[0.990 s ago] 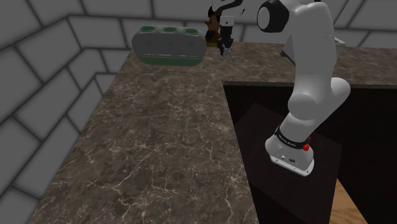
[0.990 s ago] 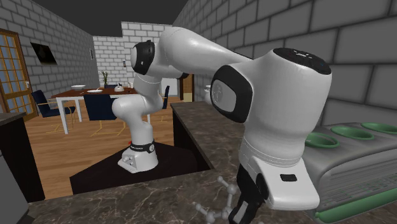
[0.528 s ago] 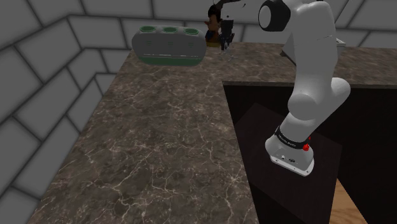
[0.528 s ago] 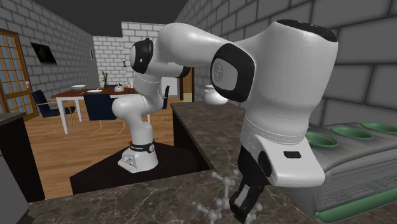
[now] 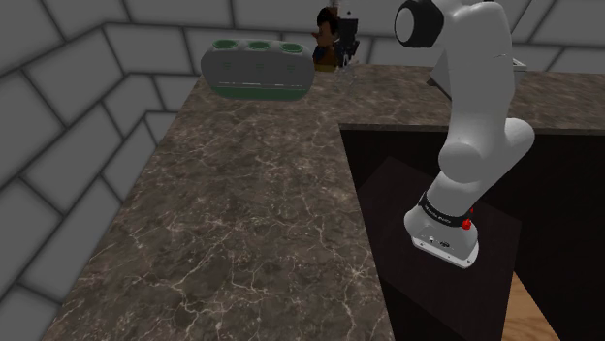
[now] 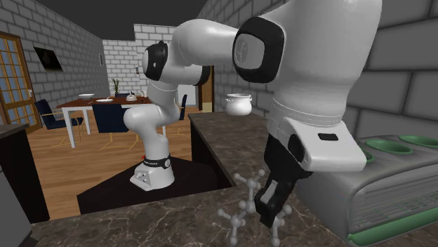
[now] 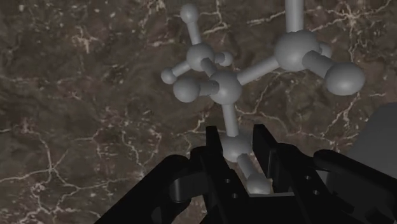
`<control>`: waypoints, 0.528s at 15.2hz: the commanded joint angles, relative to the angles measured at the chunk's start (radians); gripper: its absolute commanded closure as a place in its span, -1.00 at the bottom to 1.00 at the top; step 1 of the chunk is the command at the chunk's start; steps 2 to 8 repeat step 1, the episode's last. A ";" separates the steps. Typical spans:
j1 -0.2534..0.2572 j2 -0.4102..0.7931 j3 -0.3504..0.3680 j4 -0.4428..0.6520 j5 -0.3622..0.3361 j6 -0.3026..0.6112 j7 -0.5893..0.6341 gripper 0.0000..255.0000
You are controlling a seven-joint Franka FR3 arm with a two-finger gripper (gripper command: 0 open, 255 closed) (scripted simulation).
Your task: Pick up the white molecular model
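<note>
Down at the far end of the dark marbled tabletop (image 5: 252, 213), hard against the grey block wall: end effector (image 6: 274, 208) pinching the white molecular model (image 6: 242, 203) by one of its rods. Along the black fingers (image 7: 215, 159), a clean clasp on a rod and ball at the model's near end, with the other balls and sticks branching out past the fingertips over the veined stone. Hard to say whether the lowest balls touch the tabletop or hang just above it. Just beside the grasp, on the second exterior view's right, a grey appliance (image 6: 393, 186) with green-rimmed wells along its top. Same appliance against the wall in the shoulder view, to that view's left of the end effector. Behind the hand there, something small, brown and black, too small to name. Further along the tabletop in the second exterior view, a white pot (image 6: 239, 104). White arm (image 5: 475, 97) arched over from its base on the dark stand (image 5: 388, 194), set in the notch of the tabletop. Beyond, a wooden floor (image 6: 77, 168), a dining table (image 6: 91, 103) and dark blue chairs (image 6: 52, 112).
</note>
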 commanded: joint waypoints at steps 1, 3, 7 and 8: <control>-0.001 0.001 0.000 0.009 0.000 -0.009 0.000 1.00; -0.001 0.001 0.000 0.009 0.000 -0.009 0.000 1.00; -0.001 0.001 0.000 0.009 0.000 -0.009 0.000 1.00; -0.001 0.001 0.000 0.009 0.000 -0.009 0.000 1.00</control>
